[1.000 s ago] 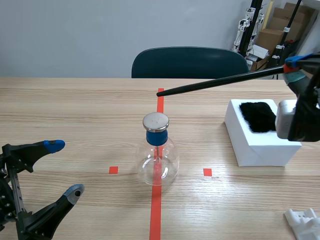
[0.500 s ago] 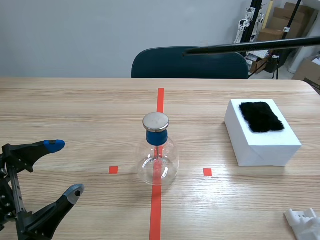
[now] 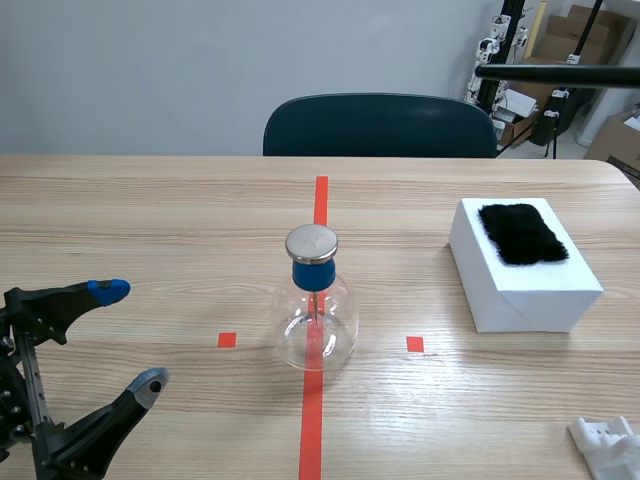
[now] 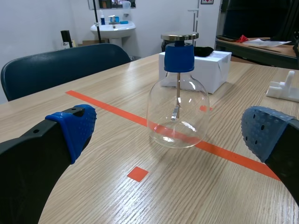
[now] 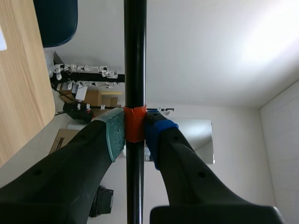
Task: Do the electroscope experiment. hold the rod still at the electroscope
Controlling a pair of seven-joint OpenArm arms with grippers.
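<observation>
The electroscope (image 3: 315,308), a clear glass flask with a blue neck and a round metal cap, stands on the red tape line at the table's middle; in the left wrist view the electroscope (image 4: 178,95) is ahead of my open left gripper (image 4: 168,135). That left gripper (image 3: 120,335) rests low at the near left of the table. A black rod (image 3: 556,74) shows high at the far right, well above and away from the flask. My right gripper (image 5: 134,133) is shut on the rod (image 5: 135,56) at its orange band, pointing about level, high above the table.
A white block (image 3: 520,272) with a black fur patch (image 3: 516,232) on top sits right of the flask. A white holder (image 3: 610,445) lies at the near right corner. A dark blue chair (image 3: 378,125) stands behind the table's far edge.
The rod has swung up and to the right, away from above the flask's cap; the right arm has left the scene view. The left arm has not moved.
</observation>
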